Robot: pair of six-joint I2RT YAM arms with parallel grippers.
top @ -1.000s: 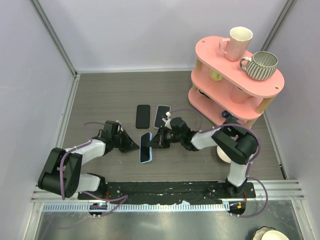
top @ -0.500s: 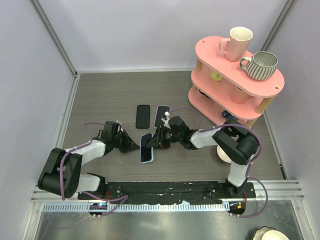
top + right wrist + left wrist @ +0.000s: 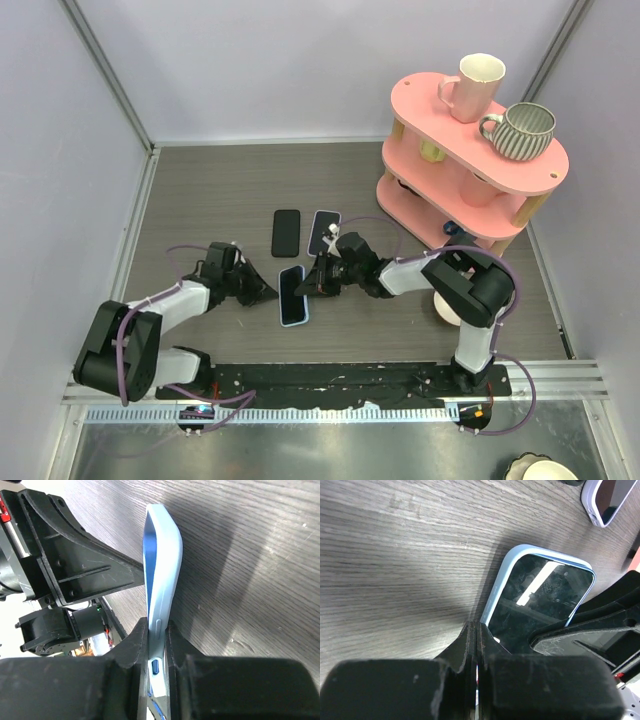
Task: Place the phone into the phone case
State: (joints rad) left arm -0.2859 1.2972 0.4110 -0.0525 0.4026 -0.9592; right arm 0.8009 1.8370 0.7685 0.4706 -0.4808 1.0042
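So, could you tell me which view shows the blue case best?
Left wrist: the blue case shows most of its rim around the phone. Right wrist gives only one edge; top shows it small.

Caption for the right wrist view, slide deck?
Right gripper clamped across the light blue phone case, seen edge-on beside the wood-grain table.

No text, label, brand or number can be read on the phone case (image 3: 165,565) or anywhere else.
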